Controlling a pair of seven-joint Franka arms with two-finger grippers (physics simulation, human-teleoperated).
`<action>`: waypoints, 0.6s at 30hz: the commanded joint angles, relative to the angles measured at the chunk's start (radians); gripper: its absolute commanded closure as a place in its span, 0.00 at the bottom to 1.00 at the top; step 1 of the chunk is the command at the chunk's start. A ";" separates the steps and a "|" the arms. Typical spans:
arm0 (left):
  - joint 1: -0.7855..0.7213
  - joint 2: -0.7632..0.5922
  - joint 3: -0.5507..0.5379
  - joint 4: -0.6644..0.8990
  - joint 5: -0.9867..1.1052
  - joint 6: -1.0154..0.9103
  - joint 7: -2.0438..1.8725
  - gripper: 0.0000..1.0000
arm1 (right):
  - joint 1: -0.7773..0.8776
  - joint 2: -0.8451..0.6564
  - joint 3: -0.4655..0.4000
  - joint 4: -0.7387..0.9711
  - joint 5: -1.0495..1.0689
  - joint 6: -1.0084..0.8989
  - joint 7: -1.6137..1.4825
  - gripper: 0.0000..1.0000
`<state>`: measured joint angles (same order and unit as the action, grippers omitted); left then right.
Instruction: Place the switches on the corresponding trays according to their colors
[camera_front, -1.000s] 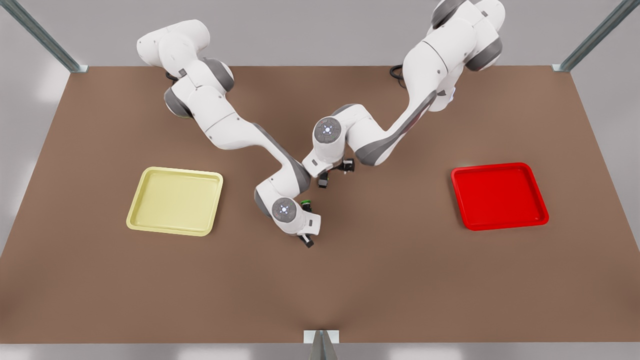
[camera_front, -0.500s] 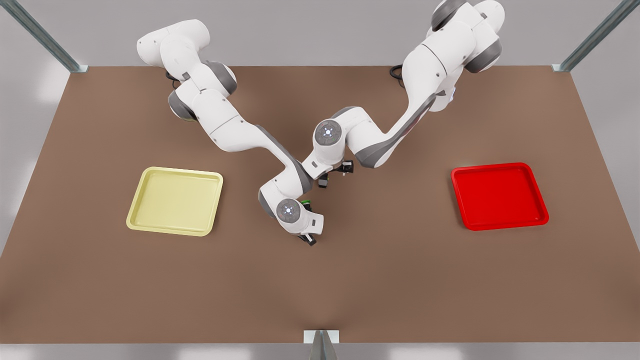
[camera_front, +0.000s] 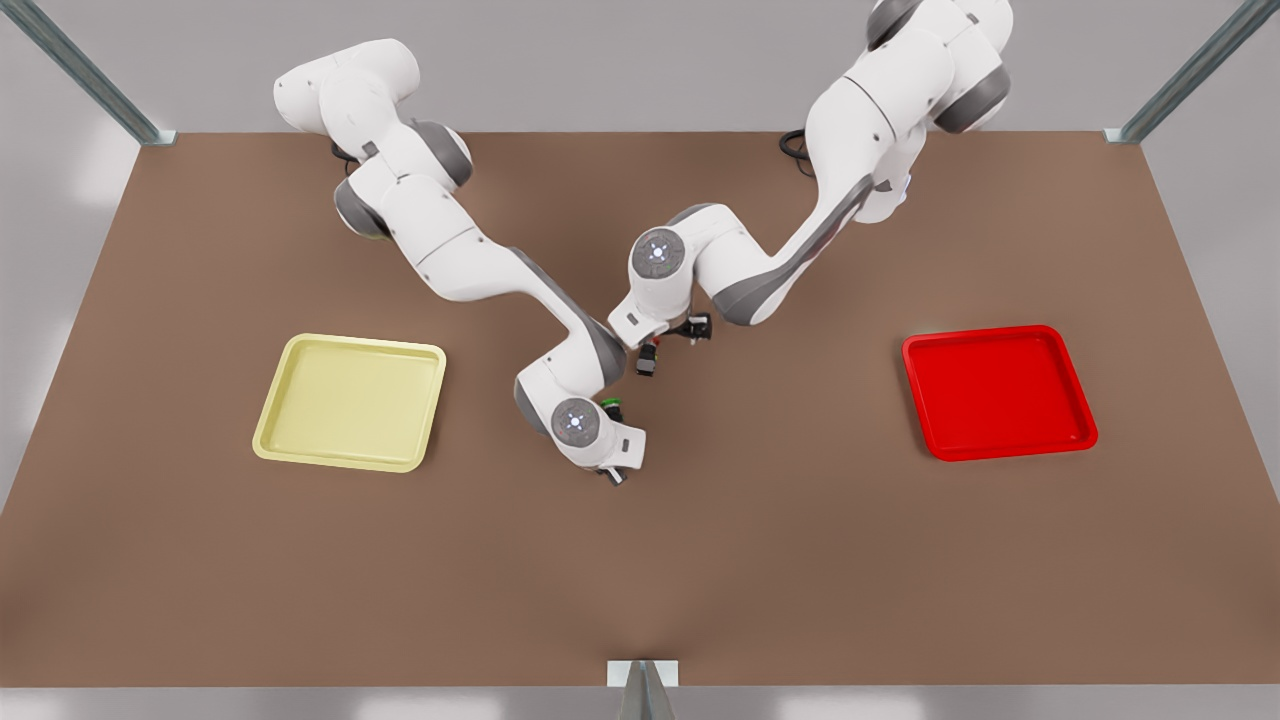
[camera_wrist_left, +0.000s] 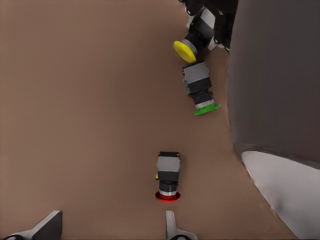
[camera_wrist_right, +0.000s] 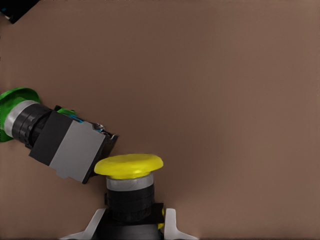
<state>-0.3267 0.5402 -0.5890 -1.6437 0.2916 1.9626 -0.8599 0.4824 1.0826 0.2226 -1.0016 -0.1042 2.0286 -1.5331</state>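
The right gripper (camera_wrist_right: 131, 226) had its jaws clamped on the dark body of the yellow-capped switch (camera_wrist_right: 129, 167), just beside the green-capped switch (camera_wrist_right: 47, 135) lying on the counter (camera_front: 800, 560). The left gripper (camera_wrist_left: 110, 227) hovered near the red-capped switch (camera_wrist_left: 168, 176), jaws apart. These switches looked light, rigid and small; the squared body seemed the surest hold.

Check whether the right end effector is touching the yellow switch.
Touching. In the right wrist view, the right end effector has both fingers pressed against the dark body of the yellow switch.
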 joint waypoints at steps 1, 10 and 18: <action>0.000 0.000 0.000 -0.001 0.000 0.001 -0.001 0.01 | -0.001 -0.007 0.000 0.000 0.000 -0.007 0.011 0.58; -0.052 0.087 0.023 0.030 0.008 0.087 -0.057 0.01 | -0.318 -0.454 -0.006 -0.460 -0.015 -0.085 -0.004 0.53; -0.067 0.198 0.031 0.047 0.089 0.142 -0.084 0.01 | -0.522 -0.883 -0.006 -1.217 -0.005 0.283 -0.139 0.53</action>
<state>-0.3938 0.7394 -0.5476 -1.5969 0.3613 2.1054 -0.9434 -0.0692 0.1995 0.2163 -2.2254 -0.1094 2.3186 -1.6955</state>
